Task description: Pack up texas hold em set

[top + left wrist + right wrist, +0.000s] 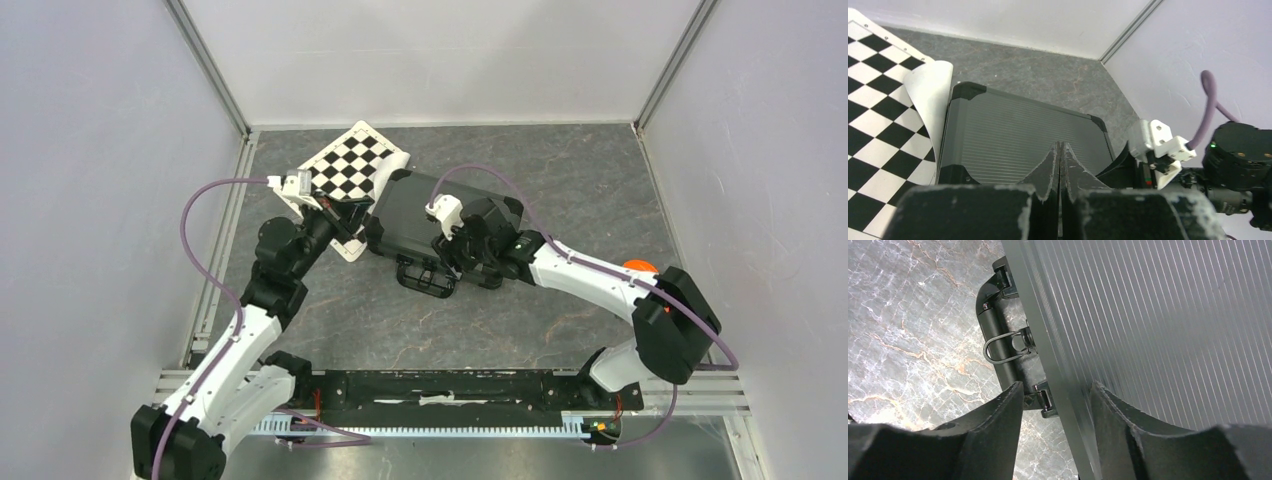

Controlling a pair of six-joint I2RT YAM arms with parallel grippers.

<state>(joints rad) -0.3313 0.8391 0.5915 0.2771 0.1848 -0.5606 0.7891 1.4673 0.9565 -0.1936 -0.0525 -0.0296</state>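
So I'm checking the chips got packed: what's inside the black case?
Nothing inside shows. The case lies with its ribbed lid up on the table; only the lid and the handle are visible. The lid covers any contents.

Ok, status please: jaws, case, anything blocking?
Left jaws shut, at case edge. Right jaws open, astride its front edge by handle. Case closed. Board curls against its side.

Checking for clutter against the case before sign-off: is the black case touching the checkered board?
Touching. The left wrist view shows the white margin of the checkered board curled up against the side of the black case, with no gap between them.
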